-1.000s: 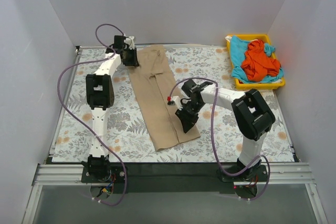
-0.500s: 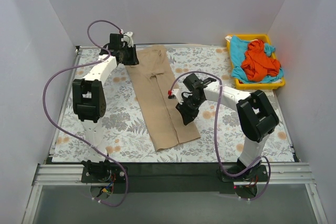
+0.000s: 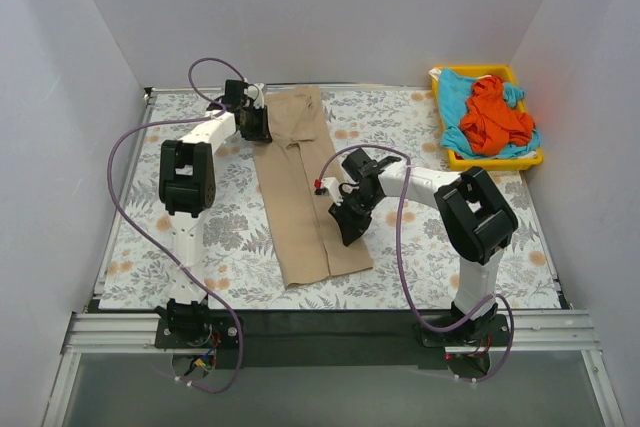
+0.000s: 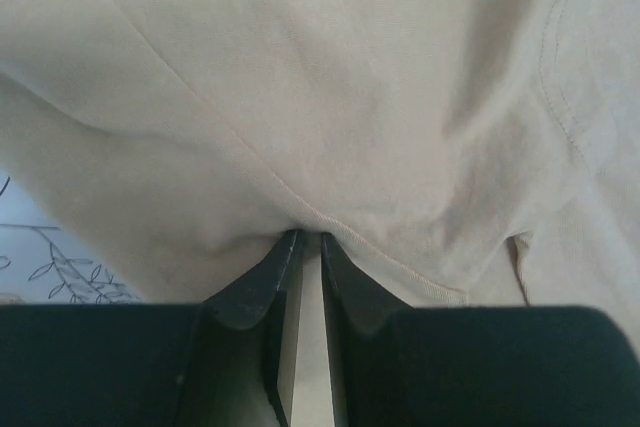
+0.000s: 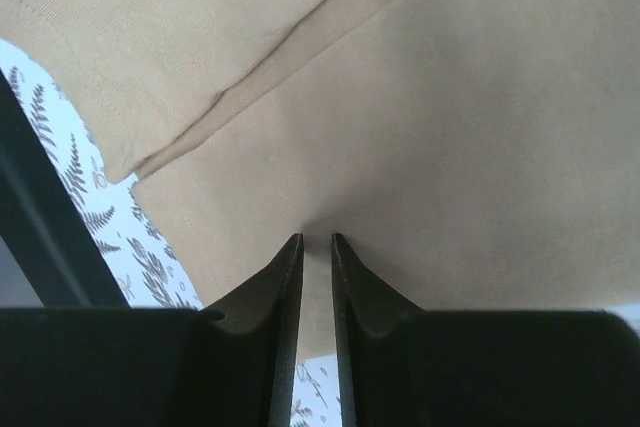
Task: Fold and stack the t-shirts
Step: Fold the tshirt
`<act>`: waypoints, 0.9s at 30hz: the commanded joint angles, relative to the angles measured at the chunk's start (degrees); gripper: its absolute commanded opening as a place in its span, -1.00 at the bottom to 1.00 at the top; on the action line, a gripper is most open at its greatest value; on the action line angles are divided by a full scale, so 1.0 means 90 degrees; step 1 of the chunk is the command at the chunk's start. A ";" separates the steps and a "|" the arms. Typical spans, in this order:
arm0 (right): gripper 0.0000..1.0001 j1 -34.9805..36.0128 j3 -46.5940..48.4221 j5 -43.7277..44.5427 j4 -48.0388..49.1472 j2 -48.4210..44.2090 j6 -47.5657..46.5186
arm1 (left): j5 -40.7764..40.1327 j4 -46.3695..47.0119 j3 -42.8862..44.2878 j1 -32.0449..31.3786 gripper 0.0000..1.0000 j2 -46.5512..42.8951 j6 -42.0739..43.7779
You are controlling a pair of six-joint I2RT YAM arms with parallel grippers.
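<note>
The tan-beige t-shirt (image 3: 295, 197) is showing soft matt cloth with stitched seams. Under it, the table cover (image 3: 230, 232) is looking matt and leaf-printed; the yellow tray (image 3: 495, 161) is gleaming like smooth plastic.

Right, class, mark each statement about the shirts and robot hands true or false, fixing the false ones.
1. The tan t-shirt lies as a long strip on the table. True.
2. The orange-red t-shirt lies on the table. False: it sits in the yellow tray, on the turquoise t-shirt.
3. The left hand and right hand each pinch tan fabric. True.
4. The left hand grips the shirt's near end. False: its far end.
</note>
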 commanded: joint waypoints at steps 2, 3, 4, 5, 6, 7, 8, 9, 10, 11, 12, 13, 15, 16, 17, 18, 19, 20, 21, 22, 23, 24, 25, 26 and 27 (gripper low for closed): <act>-0.57 0.0289 -0.0249 -0.0316 0.0494 0.0374 0.0372 | 0.0146 -0.0251 0.0678 -0.0291 -0.69 0.0519 0.0153; -0.58 0.0299 -0.0220 -0.0346 0.0533 0.0443 0.0421 | 0.0223 -0.0319 0.0854 -0.0330 -0.68 0.0617 0.0162; -0.58 0.0309 -0.0181 -0.0366 0.0563 0.0511 0.0451 | 0.0224 -0.0368 0.1184 -0.0418 -0.68 0.0734 0.0201; -0.58 0.0309 -0.0055 -0.0337 0.0563 0.0618 0.0480 | 0.0214 -0.0398 0.1381 -0.0457 -0.67 0.0957 0.0211; -0.59 0.0309 -0.0005 -0.0278 0.0573 0.0658 0.0490 | 0.0185 -0.0466 0.1537 -0.0496 -0.67 0.1046 0.0211; -0.59 0.0309 0.0044 -0.0191 0.0563 0.0678 0.0471 | 0.0175 -0.0476 0.1655 -0.0535 -0.65 0.1125 0.0211; -0.59 0.0290 0.0112 -0.0035 0.0563 0.0678 0.0451 | 0.0185 -0.0466 0.1849 -0.0536 -0.64 0.1212 0.0153; -0.59 0.0261 0.0151 0.0024 0.0544 0.0658 0.0432 | 0.0175 -0.0447 0.1919 -0.0536 -0.63 0.1242 0.0133; -0.58 0.0251 0.0181 0.0083 0.0534 0.0639 0.0422 | 0.0108 -0.0437 0.1987 -0.0536 -0.59 0.1252 0.0133; -0.57 0.0222 0.0249 0.0151 0.0485 0.0581 0.0403 | 0.0068 -0.0437 0.2056 -0.0536 -0.57 0.1252 0.0133; -0.51 0.0212 0.0288 0.0181 0.0427 0.0541 0.0354 | 0.0049 -0.0418 0.2076 -0.0526 -0.55 0.1165 0.0133; -0.47 0.0192 0.0327 0.0181 0.0359 0.0483 0.0315 | 0.0155 -0.0398 0.2057 -0.0516 -0.50 0.1087 0.0143; -0.17 0.0202 0.0366 0.0094 0.0270 0.0074 0.0256 | 0.0515 -0.0291 0.1921 -0.0458 -0.33 0.0670 0.0143; -0.08 0.0202 0.0357 0.0016 0.0270 -0.0111 0.0227 | 0.0884 -0.0204 0.1813 -0.0371 -0.27 0.0435 0.0114; 0.00 0.0212 0.0357 -0.0120 0.0270 -0.0539 0.0227 | 0.1768 -0.0067 0.1648 -0.0312 -0.14 0.0181 0.0075; 0.10 0.0212 0.0395 -0.0180 0.0270 -0.0765 0.0217 | 0.2076 0.0292 0.1327 -0.0263 0.01 -0.0063 -0.0042; 0.14 0.0221 0.0425 -0.0200 0.0251 -0.0980 0.0178 | 0.2254 0.0469 0.1150 -0.0253 0.04 -0.0665 -0.0052; 0.18 0.0221 0.0435 -0.0161 0.0251 -0.1417 0.0139 | 0.2526 0.0616 0.1013 -0.0262 0.05 -0.0942 -0.0033; 0.21 0.0221 0.0435 -0.0074 0.0231 -0.1654 0.0071 | 0.2606 0.0782 0.0896 -0.0253 0.05 -0.1264 -0.0004; 0.22 0.0212 0.0377 0.0024 0.0183 -0.1869 -0.0133 | 0.2655 0.0822 0.0595 -0.0253 0.06 -0.1818 0.0132; 0.22 0.0231 0.0299 0.0247 0.0153 -0.2296 -0.0280 | 0.2704 0.0832 0.0389 -0.0253 0.05 -0.2181 0.0268; 0.21 0.0231 0.0211 0.0346 0.0076 -0.2484 -0.0446 | 0.2898 0.0832 0.0077 -0.0253 0.05 -0.2504 0.0444; 0.18 0.0241 0.0056 0.0444 -0.0128 -0.2651 -0.0631 | 0.2968 0.0832 -0.0632 -0.0243 0.05 -0.2846 0.0900; 0.14 0.0309 -0.0062 0.0686 -0.0217 -0.2904 -0.0991 | 0.2997 0.0832 -0.1142 -0.0243 0.04 -0.3652 0.1175; 0.11 0.0338 -0.0199 0.0834 -0.0237 -0.3042 -0.1110 | 0.2978 0.0842 -0.1611 -0.0243 0.01 -0.4046 0.1439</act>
